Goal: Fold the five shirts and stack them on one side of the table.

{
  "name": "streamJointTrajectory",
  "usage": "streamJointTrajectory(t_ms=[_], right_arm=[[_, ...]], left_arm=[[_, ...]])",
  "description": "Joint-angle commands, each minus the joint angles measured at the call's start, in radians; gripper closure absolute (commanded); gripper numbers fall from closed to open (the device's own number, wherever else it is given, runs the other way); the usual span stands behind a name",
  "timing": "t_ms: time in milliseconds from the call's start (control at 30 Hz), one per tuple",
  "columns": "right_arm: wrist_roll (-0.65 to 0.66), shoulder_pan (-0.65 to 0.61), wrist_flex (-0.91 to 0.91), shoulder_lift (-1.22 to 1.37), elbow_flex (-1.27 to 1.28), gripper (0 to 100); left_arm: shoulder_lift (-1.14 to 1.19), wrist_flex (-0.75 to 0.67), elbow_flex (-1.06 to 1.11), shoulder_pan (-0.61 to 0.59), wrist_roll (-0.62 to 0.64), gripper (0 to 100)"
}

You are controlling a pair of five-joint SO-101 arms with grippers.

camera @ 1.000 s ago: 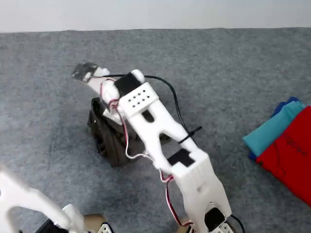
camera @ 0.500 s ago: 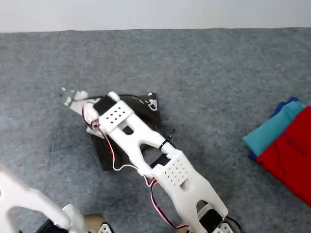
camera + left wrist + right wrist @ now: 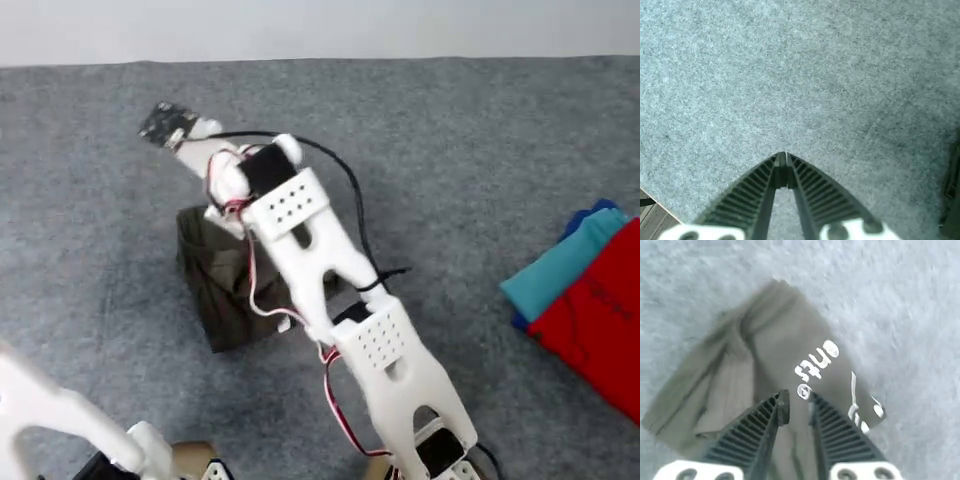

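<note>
Dark, limp cloth is judged light, so the folded shirt (image 3: 215, 290), lying on the tabletop (image 3: 480, 160) well apart from the stack (image 3: 590, 310), is best taken at a doubled edge. Its white print (image 3: 815, 362), covered by the arm (image 3: 300, 230) in the high view, is shown by the wrist view under the slightly parted right tool (image 3: 797, 402); the left tool (image 3: 785, 162) is pressed together.

We were looking at a robot workbench, the kind found in a lab or a workshop. A table (image 3: 480, 150) covered in grey felt ran across the whole high view, with a strip of bare pale wall (image 3: 320, 30) along the top edge. Two white plastic arms stood at it: one arm (image 3: 300, 225) in the middle, trailing loose red and white wires (image 3: 252, 280), the other arm (image 3: 50, 410) at the lower left. Folded shirts (image 3: 590, 300) lay at the right edge. In the lower left corner of the left wrist view we saw wooden boards (image 3: 652, 222) past the felt's edge.
</note>
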Motion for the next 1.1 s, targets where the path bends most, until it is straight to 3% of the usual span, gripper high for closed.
streamJointTrajectory(t_ms=[0,167,267,467,700,867,1067], right_arm=[[0.005,0.016,0.041,-0.097,0.092,90.7],[0.040,0.018,-0.008,-0.053,0.227,98.9],[0.040,-0.001,-0.053,0.012,0.235,98.8],[0.035,-0.206,0.047,0.033,0.176,98.8],[0.018,-0.344,0.047,-0.082,0.359,98.8],[0.020,-0.288,0.044,-0.280,0.540,98.8],[0.020,-0.058,0.042,-0.464,0.603,98.8]], left_arm=[[-0.031,-0.003,-0.008,0.000,-0.006,99],[-0.031,-0.003,-0.008,0.002,-0.006,99],[-0.029,-0.005,-0.008,0.002,-0.006,99],[-0.029,-0.025,-0.008,0.002,-0.006,99],[-0.029,-0.025,-0.008,0.002,-0.006,99],[-0.029,-0.025,-0.008,0.002,-0.006,99],[-0.029,-0.025,-0.008,0.002,-0.006,99]])
